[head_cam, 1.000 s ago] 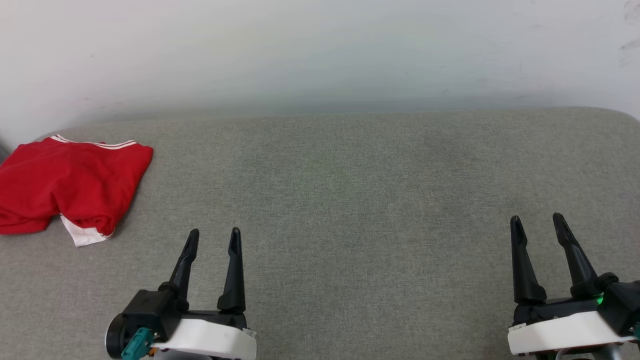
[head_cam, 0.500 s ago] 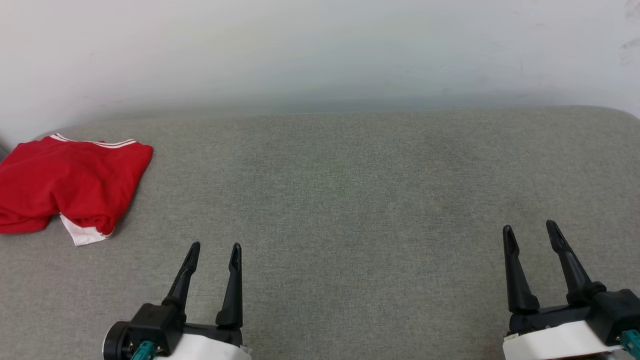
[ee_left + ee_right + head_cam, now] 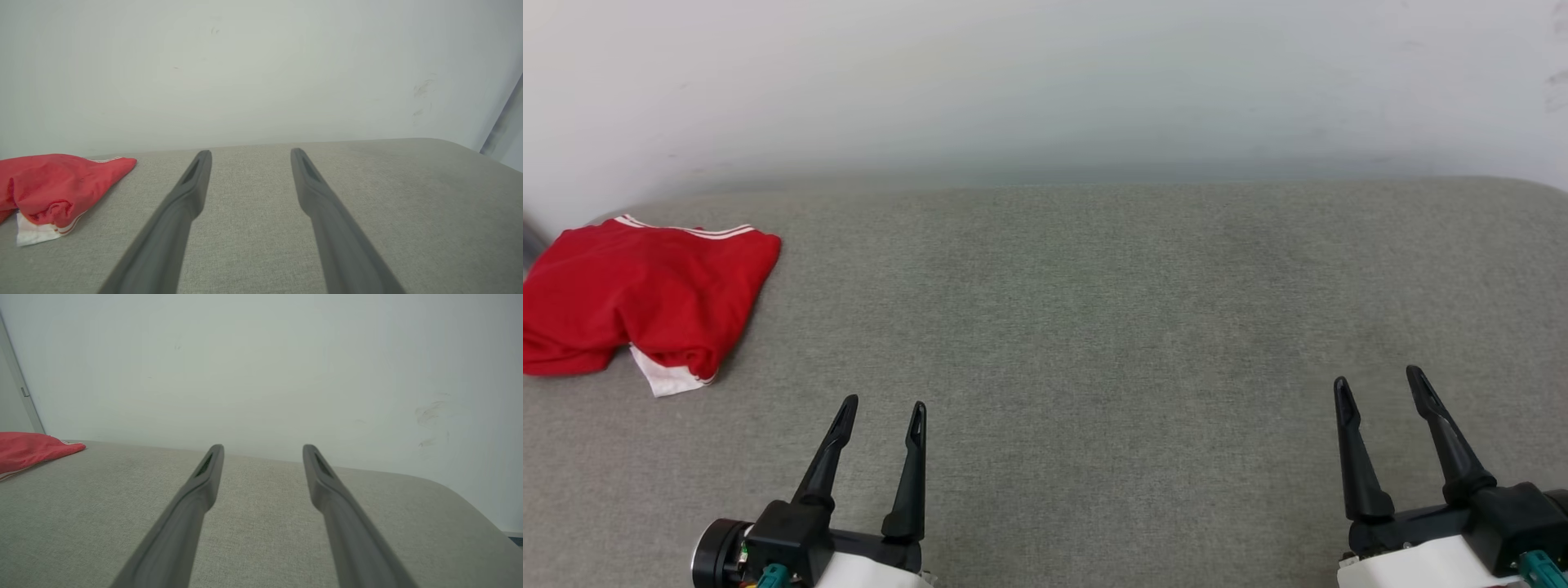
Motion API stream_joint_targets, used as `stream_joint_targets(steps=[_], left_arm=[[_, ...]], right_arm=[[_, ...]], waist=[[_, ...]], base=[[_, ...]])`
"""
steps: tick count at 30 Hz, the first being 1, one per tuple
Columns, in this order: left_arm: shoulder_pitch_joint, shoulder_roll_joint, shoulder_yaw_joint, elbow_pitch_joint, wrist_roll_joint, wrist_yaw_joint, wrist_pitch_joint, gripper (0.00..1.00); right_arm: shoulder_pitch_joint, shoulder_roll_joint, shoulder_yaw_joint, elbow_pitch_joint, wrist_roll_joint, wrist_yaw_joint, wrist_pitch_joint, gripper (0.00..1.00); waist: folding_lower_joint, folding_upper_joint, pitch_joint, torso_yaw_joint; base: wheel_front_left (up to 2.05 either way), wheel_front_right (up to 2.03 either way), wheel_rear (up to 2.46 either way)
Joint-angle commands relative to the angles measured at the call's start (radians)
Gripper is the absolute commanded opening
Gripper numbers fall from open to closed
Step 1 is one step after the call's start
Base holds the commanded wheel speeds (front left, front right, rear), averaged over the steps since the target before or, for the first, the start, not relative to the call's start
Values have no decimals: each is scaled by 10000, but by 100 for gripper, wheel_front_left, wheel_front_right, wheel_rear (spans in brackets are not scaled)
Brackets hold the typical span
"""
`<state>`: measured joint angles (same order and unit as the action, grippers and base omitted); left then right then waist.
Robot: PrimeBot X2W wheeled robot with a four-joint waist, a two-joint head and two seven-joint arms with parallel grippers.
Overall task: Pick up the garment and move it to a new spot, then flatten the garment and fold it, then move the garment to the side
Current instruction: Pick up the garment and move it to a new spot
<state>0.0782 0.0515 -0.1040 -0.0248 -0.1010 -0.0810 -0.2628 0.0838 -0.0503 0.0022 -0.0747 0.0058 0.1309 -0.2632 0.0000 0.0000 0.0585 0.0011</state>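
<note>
Jaws wide and empty, left gripper (image 3: 884, 403) and right gripper (image 3: 1376, 376) hover toward six o'clock, with the crumpled red white-trimmed jersey (image 3: 645, 290) at nine o'clock, still to be folded.

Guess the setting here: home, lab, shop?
Probably an indoor test bay or plain room, not a shop: a grey fabric-covered surface against a bare, scuffed white wall, with a red garment lying at its left end.
</note>
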Motion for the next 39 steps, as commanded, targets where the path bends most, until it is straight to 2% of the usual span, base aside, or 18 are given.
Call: stream_joint_targets(steps=[1,8,30,39], left_arm=[[82,-15,-12,-26,29,-25,-30,100],[21,-15,-5,-44,72,6,-30,100],[314,-15,291,-140,-11,136,-30,100],[395,-17,280,-171,61,69,-30,100]], right_arm=[[113,2,26,2,-28,-3,-24,100],[150,2,182,5,75,-3,-23,100],[246,4,721,219,310,-3,-23,100],[267,2,793,282,359,-3,-23,100]], waist=[[0,0,-3,42],[0,0,49,557],[0,0,-152,3436],[0,0,-169,4129]], base=[[0,0,0],[0,0,0],[0,0,0],[0,0,0]])
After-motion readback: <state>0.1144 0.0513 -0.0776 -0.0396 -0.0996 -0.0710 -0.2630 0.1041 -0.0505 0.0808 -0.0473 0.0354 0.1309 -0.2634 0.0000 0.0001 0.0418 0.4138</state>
